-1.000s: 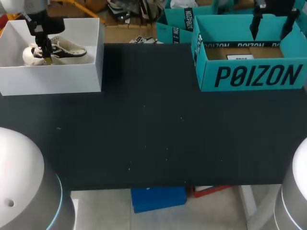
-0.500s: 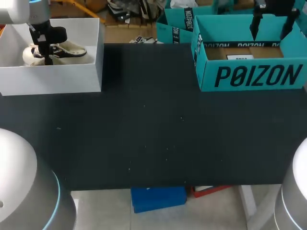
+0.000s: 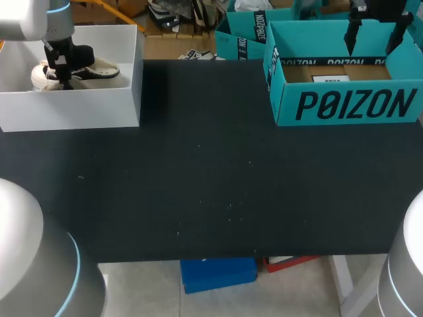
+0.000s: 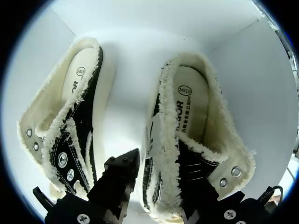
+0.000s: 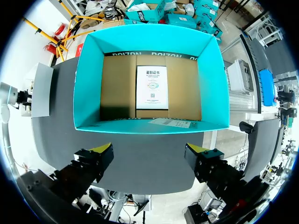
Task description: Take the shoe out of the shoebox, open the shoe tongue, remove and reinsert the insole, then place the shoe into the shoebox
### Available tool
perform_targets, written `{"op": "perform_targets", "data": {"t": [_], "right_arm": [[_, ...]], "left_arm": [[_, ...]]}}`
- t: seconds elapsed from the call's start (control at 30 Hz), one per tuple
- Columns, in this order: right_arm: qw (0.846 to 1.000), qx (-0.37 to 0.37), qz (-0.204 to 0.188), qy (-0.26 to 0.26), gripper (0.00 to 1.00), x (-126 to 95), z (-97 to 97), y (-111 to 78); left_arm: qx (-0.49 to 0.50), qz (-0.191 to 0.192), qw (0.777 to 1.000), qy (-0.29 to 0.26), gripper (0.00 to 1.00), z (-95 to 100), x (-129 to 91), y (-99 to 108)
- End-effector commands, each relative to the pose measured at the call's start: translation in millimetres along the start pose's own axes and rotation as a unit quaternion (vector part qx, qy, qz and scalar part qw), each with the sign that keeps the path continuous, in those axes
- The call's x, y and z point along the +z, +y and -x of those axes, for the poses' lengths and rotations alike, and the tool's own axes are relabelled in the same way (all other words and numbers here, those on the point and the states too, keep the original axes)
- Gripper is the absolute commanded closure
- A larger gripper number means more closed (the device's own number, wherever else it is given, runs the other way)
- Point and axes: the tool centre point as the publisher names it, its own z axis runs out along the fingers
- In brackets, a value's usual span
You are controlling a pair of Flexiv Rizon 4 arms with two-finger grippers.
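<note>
Two cream-lined black canvas shoes lie side by side in the white shoebox (image 3: pixel 73 109) at the table's far left. My left gripper (image 3: pixel 63 74) is down inside that box. In the left wrist view it (image 4: pixel 159 186) is open and straddles the inner side wall of one shoe (image 4: pixel 196 121): one finger (image 4: pixel 122 179) stands in the gap between the shoes, the other inside the shoe's opening. The second shoe (image 4: pixel 70 126) lies beside it. My right gripper (image 3: pixel 377 30) hangs open over the teal box (image 3: pixel 344 105) at the far right, holding nothing (image 5: pixel 152 163).
The teal box (image 5: pixel 149 46) has a brown cardboard floor with a white sheet of paper (image 5: pixel 152 84) on it. More teal boxes (image 3: pixel 241 33) stand behind the table's far edge. Dark tabletop (image 3: pixel 211 185) spreads between the two boxes.
My left gripper has sunk lower into the white shoebox and shifted slightly right, and its fingers have narrowed around the shoe's side wall. The right arm has not moved.
</note>
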Motion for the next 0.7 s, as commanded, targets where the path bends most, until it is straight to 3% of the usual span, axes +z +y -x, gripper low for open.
{"op": "perform_targets", "data": {"t": [0.03,0.3,0.7], "right_arm": [[1.000,0.000,-0.001,0.000,0.00,0,0.0,0.5],[1.000,0.000,-0.001,0.000,0.00,0,0.0,0.5],[1.000,0.000,-0.001,0.000,0.00,0,0.0,0.5]], "left_arm": [[-0.001,0.002,1.000,0.001,1.00,1.4,3,0],[0.045,0.007,0.999,-0.003,1.00,-8.0,-22,-3],[0.073,0.018,0.996,-0.043,1.00,-9.7,-89,-8]]}}
